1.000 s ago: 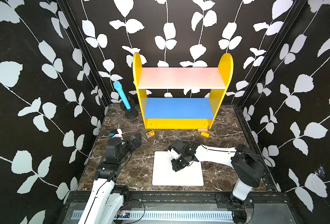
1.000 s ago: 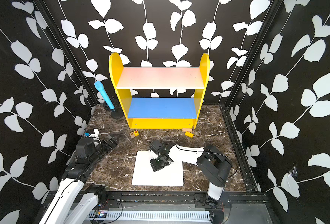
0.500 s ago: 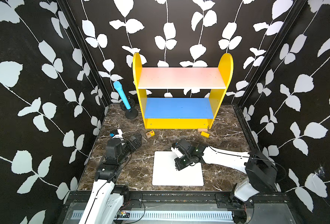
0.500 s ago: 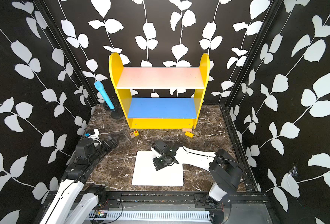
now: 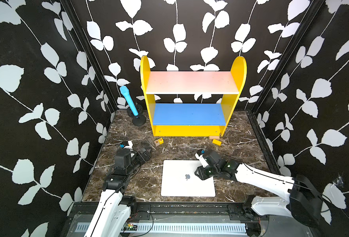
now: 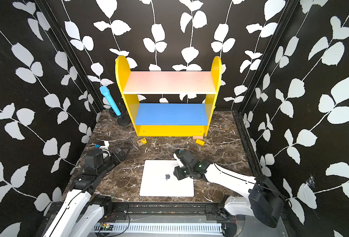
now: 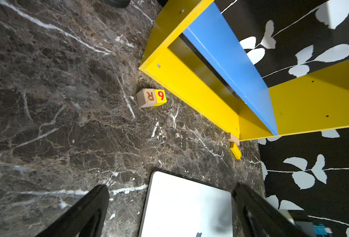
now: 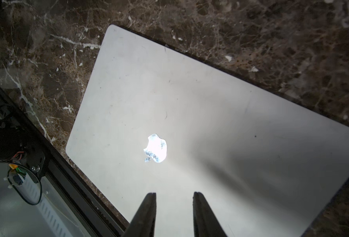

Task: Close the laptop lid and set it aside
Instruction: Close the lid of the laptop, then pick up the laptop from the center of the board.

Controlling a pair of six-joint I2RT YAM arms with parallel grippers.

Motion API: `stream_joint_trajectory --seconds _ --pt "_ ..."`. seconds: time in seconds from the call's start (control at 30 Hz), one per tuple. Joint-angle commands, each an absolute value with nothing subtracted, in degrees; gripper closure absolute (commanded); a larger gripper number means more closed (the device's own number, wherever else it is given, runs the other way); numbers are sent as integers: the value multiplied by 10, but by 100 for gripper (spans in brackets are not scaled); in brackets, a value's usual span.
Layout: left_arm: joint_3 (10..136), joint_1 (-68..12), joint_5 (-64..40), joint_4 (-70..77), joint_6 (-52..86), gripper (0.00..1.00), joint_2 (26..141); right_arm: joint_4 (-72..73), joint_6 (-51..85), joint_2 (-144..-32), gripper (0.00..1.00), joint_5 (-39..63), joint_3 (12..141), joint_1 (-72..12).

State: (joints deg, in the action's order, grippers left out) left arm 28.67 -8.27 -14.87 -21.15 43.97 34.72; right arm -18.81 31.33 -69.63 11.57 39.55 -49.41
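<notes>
Right gripper [image 8: 174, 194] beside apple logo [image 8: 155, 148]

L arm [image 5: 110, 202] reaches fwd along its own side, wrist low; left gripper [image 7: 170, 187] points twd centre, jaws spread wide, empty. R arm [image 5: 259, 176] stretched low across twd centre; right gripper [image 8: 174, 194] tipped down, jaws partly apart, nothing between.

Robot test booth (leaf-patterned walls [image 5: 36, 106]).
</notes>
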Motion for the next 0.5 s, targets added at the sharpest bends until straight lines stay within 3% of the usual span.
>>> stream_joint_trajectory --seconds 0.0,0.23,0.27,0.3,0.33,0.47 --pt "269 -88 -168 -212 437 2 348 -183 312 -657 58 94 373 -481" --pt "270 -122 -171 -230 420 2 379 -204 332 -573 39 87 318 -448" --pt "269 -129 -168 -232 419 2 381 -207 333 -561 31 85 313 -444" --pt "267 -136 -164 -234 419 2 383 -209 336 -548 6 83 306 -441" --pt "266 -143 -160 -236 419 2 387 -212 339 -535 1 81 298 -439" --pt "265 -166 -150 -250 413 2 405 -232 354 -483 0 70 271 -429"
